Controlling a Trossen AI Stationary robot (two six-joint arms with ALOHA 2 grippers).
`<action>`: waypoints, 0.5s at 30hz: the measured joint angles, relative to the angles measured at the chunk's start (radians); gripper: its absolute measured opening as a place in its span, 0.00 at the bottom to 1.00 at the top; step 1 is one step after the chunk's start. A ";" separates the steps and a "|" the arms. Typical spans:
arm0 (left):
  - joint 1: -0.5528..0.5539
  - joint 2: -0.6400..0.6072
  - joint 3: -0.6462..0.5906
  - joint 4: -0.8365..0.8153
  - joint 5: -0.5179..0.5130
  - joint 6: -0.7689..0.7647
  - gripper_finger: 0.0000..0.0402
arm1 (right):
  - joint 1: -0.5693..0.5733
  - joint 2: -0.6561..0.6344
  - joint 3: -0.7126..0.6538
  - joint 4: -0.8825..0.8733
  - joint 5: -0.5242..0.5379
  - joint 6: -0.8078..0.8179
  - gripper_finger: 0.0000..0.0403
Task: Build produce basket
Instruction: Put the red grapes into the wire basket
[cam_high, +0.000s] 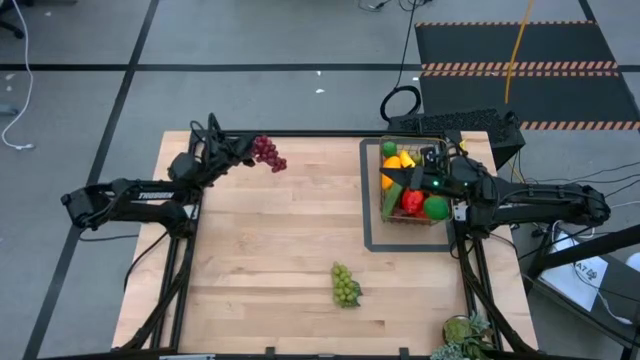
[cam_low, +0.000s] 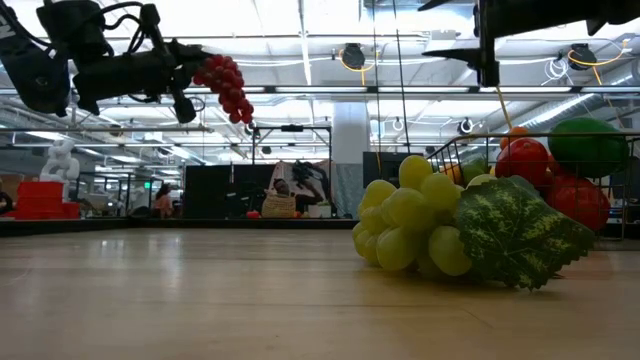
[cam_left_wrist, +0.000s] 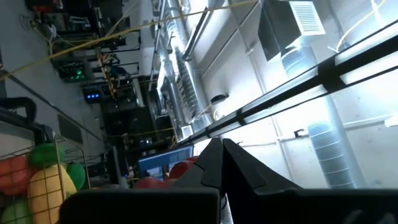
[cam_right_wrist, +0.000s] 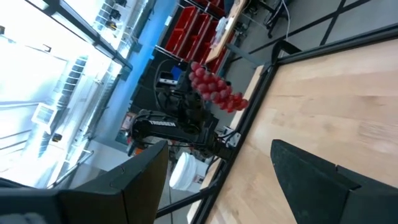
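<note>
My left claw (cam_high: 243, 152) is clamped shut on the red grapes (cam_high: 268, 153), high over the far-left tabletop (cam_high: 270, 240); swinging could shake them loose. Right claw (cam_high: 432, 172) gapes empty above the full basket (cam_high: 412, 190).

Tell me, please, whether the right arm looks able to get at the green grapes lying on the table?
Probably yes. The right gripper hangs open and empty over the basket, and the green grapes lie alone on bare table nearby, with nothing between them.

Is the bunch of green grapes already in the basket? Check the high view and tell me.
No: the green grapes lie on the bare table near its front edge, well apart from the basket at the right.
</note>
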 joint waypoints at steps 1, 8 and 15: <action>0.000 0.000 0.000 0.000 0.000 0.000 0.01 | 0.000 0.000 0.000 0.006 0.000 0.000 0.68; 0.000 0.000 0.000 -0.002 0.000 0.001 0.01 | 0.000 0.000 0.000 0.013 0.000 0.000 0.68; -0.002 0.000 0.000 -0.003 0.001 0.013 0.01 | 0.000 0.000 0.000 0.013 0.000 0.000 0.68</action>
